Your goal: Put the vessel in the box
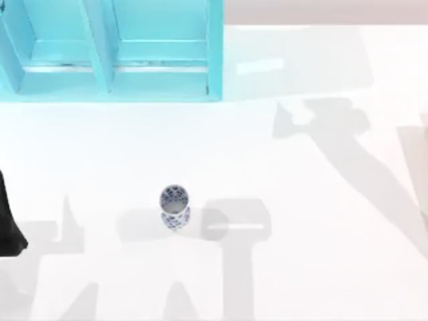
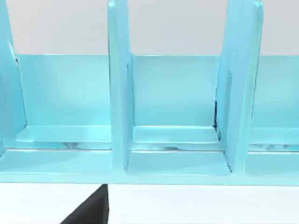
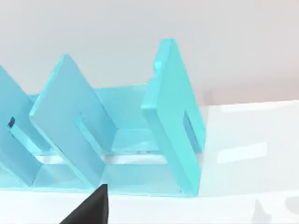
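**The little vase has not been picked up yet**

The small round white vase with dark blue dots (image 1: 174, 207) stands upright on the plain white table (image 1: 321, 267). Its round mouth faces up. It sits near the middle of the table, a bit to the left, and nothing is touching it.

The big light blue box with thin walls that split it into open slots (image 1: 110, 50) is at the far left of the table, well apart from the vase. The slots look bare inside, as both wrist views show too.

A dark part of the left arm (image 1: 8, 221) peeks in at the left edge of the top view. I cannot tell if either claw is open or closed, or if it holds anything.

So I think the job is just at the start. Still to do: reach the vase, grab it, lift it, carry it over, and set it down in one slot of the box.
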Robot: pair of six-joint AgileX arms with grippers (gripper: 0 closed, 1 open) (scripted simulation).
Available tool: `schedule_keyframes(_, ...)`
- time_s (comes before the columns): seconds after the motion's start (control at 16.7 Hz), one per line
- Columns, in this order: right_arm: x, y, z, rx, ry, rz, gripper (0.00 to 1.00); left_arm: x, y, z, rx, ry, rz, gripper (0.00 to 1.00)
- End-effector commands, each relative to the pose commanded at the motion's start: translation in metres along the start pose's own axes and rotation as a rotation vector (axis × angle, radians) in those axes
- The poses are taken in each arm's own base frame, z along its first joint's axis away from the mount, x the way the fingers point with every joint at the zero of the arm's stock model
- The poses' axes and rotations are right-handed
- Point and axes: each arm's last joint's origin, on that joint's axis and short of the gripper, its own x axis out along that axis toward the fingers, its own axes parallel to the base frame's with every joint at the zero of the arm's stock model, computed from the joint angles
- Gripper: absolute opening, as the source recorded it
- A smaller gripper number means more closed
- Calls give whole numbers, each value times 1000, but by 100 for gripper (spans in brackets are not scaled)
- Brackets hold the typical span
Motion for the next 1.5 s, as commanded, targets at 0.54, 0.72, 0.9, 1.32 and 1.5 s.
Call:
schedule_keyframes(0.54, 112, 118, -46, 54, 462, -18, 100, 0, 0, 0, 0, 0, 0, 100)
schedule_keyframes(0.72, 150, 149, -83, 36, 600, -77, 100, 0, 0, 0, 0, 0, 0, 100)
schedule_keyframes(0.9, 190, 166, -133, 11, 753, -180, 100, 0, 0, 0, 0, 0, 0, 100)
schedule_keyframes(1.32, 227, 174, -203, -31, 903, -394, 100, 0, 0, 0, 0, 0, 0, 100)
schedule_keyframes(1.5, 228, 174, -205, -34, 904, -402, 100, 0, 0, 0, 0, 0, 0, 100)
